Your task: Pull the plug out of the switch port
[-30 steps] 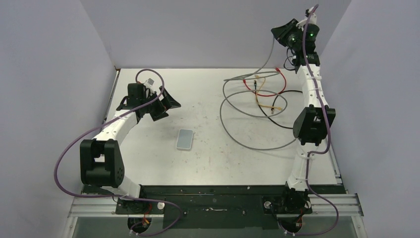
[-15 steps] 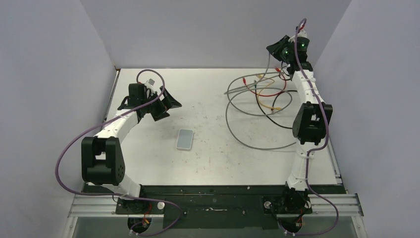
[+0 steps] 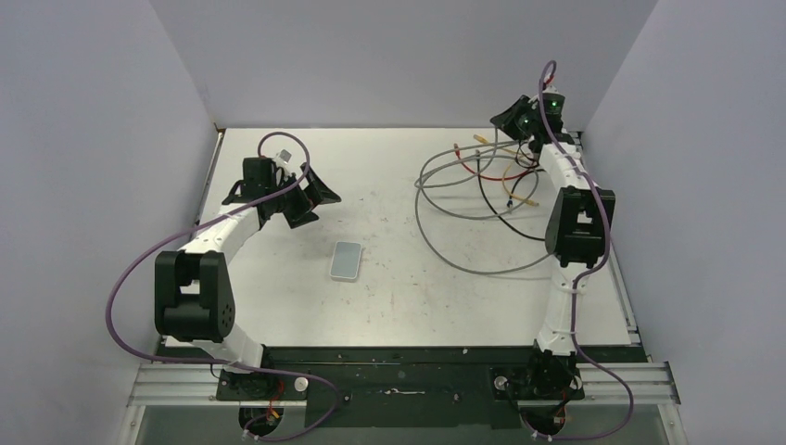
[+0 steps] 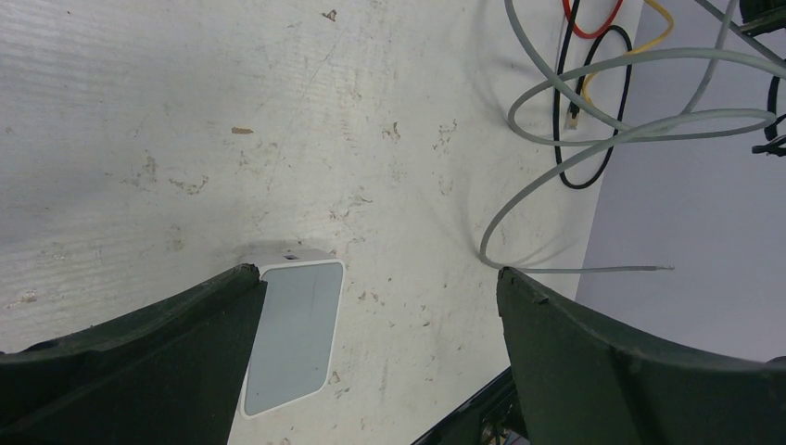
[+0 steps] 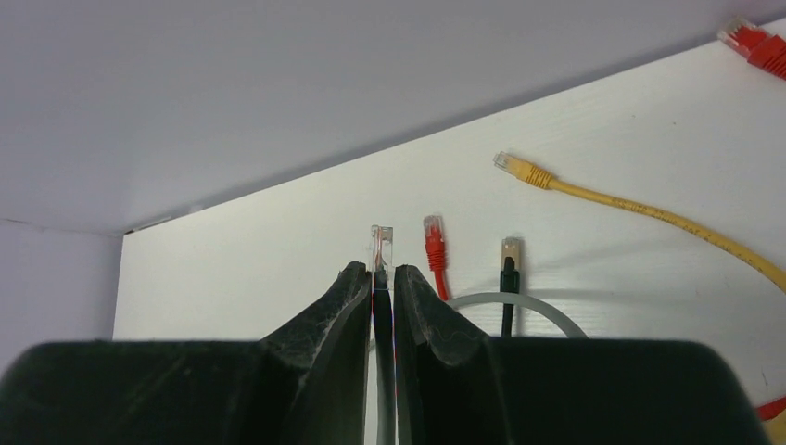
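Note:
The switch (image 3: 348,261), a small light-grey box, lies flat mid-table with no cable in it; in the left wrist view the switch (image 4: 297,334) shows beside the left finger. My left gripper (image 3: 310,197) hovers behind and left of it, open and empty, with the jaws of the left gripper (image 4: 377,272) wide apart. At the back right, my right gripper (image 3: 508,116) is shut on the clear plug (image 5: 382,246) of the grey cable (image 3: 436,199). The plug tip pokes out beyond the right gripper (image 5: 381,271), far from the switch.
Grey cable loops cover the back right of the table, tangled with a red cable (image 3: 482,171), a yellow cable (image 3: 521,198) and a black cable (image 3: 519,227). Loose red plug (image 5: 433,232), black plug (image 5: 511,252) and yellow plug (image 5: 519,169) lie by the back wall.
My right gripper has come down toward the table's back right with the plug, dragging the grey cable's loops along. The left arm and switch have stayed put.

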`<control>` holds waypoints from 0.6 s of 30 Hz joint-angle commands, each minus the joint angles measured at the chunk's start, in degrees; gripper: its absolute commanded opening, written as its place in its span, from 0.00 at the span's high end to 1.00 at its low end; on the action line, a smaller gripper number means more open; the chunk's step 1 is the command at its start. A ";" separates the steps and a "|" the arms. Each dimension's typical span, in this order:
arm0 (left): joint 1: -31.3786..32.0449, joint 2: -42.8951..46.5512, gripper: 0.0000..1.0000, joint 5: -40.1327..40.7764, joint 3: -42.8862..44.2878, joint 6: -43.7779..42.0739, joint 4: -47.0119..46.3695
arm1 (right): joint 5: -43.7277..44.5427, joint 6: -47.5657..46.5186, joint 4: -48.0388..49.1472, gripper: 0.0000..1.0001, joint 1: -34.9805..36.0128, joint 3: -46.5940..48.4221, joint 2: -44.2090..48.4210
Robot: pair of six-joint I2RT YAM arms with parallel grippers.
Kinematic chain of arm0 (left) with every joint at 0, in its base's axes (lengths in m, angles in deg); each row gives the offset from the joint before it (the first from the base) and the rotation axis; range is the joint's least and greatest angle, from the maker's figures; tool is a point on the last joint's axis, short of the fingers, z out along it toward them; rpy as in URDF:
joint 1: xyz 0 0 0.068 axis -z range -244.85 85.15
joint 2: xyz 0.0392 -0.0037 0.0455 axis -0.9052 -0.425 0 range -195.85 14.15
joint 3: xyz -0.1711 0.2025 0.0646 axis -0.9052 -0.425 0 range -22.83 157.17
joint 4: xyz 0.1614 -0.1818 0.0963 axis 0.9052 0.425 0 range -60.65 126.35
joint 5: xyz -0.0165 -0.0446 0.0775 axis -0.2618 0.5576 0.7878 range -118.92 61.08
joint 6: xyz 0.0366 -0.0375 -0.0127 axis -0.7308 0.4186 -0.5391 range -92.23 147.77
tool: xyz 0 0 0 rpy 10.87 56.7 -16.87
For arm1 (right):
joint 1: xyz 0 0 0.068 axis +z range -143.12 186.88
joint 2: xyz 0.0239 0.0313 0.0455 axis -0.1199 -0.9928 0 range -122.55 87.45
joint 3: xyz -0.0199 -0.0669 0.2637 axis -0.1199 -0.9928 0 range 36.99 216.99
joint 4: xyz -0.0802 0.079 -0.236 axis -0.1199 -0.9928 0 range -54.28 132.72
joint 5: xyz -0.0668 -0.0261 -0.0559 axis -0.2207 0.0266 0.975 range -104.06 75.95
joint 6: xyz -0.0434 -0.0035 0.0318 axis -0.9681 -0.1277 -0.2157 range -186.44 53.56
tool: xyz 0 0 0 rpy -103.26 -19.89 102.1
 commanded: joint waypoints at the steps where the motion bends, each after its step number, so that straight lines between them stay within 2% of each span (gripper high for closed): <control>1: -0.30 0.75 0.04 -1.02 1.07 0.02 -2.28 | -0.97 -0.71 1.34 0.95 0.32 -0.69 -2.66; 11: -0.30 1.63 0.04 -1.24 0.50 0.04 -2.06 | -1.86 1.62 0.56 0.95 -0.66 0.11 -9.15; 18: -0.30 1.76 0.04 -1.36 0.60 -0.07 -1.90 | -2.26 2.61 -0.67 0.95 -1.06 5.86 -13.49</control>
